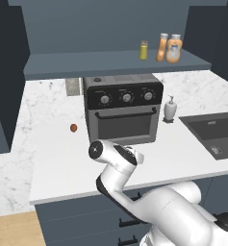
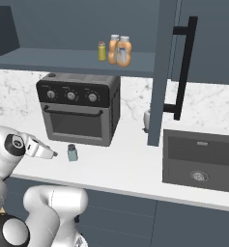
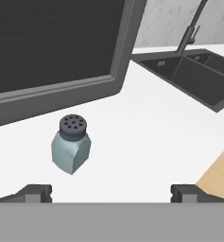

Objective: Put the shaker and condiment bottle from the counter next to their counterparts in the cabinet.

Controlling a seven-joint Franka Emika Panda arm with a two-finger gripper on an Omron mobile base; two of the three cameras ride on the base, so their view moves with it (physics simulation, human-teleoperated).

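The pincer (image 3: pixel 111 191) is hovering with tips spread apart near the small pale blue-grey shaker (image 3: pixel 71 145) standing on the white marble surface (image 3: pixel 146 137); seemingly light, rigid and smooth, it is best gripped across its faceted body below the cap.

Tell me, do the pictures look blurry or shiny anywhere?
Hand view: the shaker is sharp, with flat, even light on the counter and no glare. Right base view: the oven looks crisp, with soft dim shade under the cabinet. Left base view: nothing blurry.
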